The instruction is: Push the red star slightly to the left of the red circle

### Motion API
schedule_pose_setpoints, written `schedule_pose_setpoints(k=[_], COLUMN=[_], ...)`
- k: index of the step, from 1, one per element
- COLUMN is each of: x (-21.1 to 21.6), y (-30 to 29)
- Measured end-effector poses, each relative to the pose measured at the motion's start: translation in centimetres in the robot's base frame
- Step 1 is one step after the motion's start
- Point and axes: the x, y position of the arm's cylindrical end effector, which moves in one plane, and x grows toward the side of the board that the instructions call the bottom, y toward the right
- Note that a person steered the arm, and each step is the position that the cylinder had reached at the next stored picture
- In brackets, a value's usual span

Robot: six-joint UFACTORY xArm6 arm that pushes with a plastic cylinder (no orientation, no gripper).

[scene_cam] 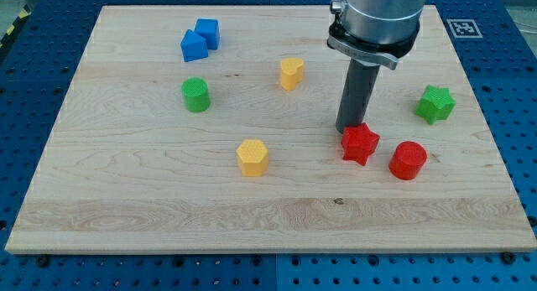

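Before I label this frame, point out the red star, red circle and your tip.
red star [360,143], camera view, top face.
red circle [408,159], camera view, top face.
my tip [347,130], camera view, rod's lower end.

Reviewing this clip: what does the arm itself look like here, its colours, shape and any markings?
Only the arm's lower end shows: a wide, silver-grey metal cylinder with a lighter metal clamp ring beneath it, narrowing to a straight dark grey rod. My tip is the rod's plain blunt end. No cables, labels or markings are visible on it.
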Motion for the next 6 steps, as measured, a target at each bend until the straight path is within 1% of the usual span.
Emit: schedule_pose_setpoints(k=[2,3,4,5,6], x=[0.2,0.2,0.9,2.1,3.4], y=[-0.4,-2.6,-2.9,-2.4,-0.3])
